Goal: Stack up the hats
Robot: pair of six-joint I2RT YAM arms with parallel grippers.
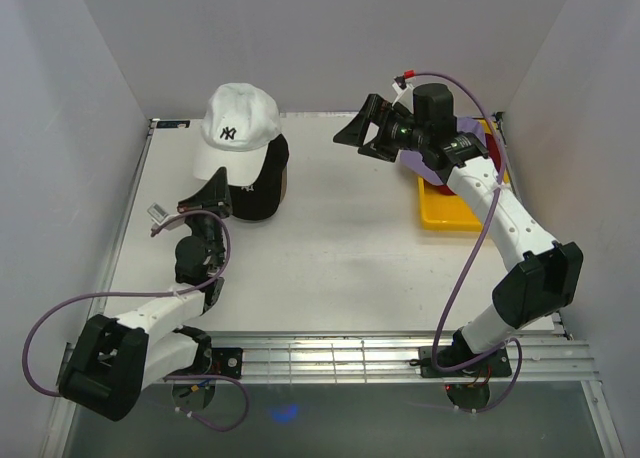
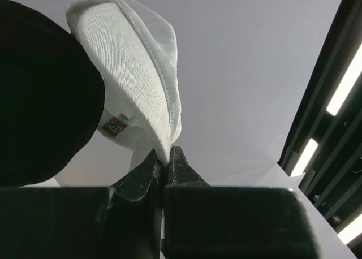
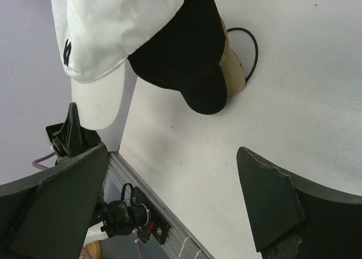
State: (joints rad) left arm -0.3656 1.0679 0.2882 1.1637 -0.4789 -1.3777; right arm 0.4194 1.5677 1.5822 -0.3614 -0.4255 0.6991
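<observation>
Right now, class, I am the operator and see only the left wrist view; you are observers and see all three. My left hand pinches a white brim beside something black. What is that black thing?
Observer: It is a black cap, and the white cap you hold is still in the air above it.
Operator: Is anything under the black one?
Observer: Yes, the right wrist view shows a tan cap beneath it.
Operator: Where is my other hand?
Observer: The right hand is open and empty, raised off the table and facing the stack from the right.
</observation>
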